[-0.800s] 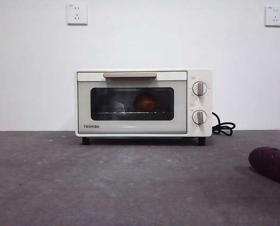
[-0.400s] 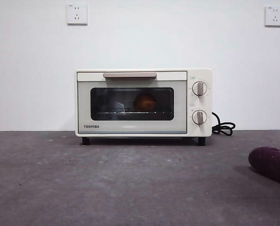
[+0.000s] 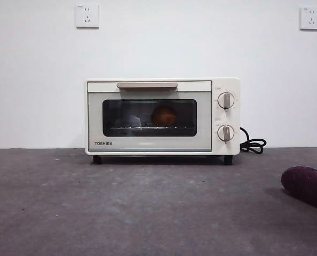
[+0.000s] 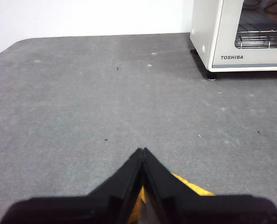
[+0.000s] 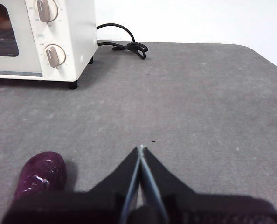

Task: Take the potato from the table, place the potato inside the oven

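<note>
Round orange-brown potato point(image 3: 163, 115) inside cream-white boxy Toshiba oven point(image 3: 161, 116), on its wire rack behind the closed dark glass; dim, no long axis discernible. Oven at the dark grey bench's point(image 3: 137, 208) back edge. Dark purple oblong vegetable point(image 3: 308, 186) cut off at the right edge. Left gripper point(image 4: 142, 150) and right gripper point(image 5: 141, 147) low over the bench, jaws pressed together, empty.

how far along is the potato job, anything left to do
It looks finished. The potato sits on the rack inside the oven, seen through the glass, and the door is closed. Nothing is in hand: the left gripper and right gripper are both shut on nothing, above the table and away from the oven. The purple vegetable lies on the table. Nothing seems left.
</note>
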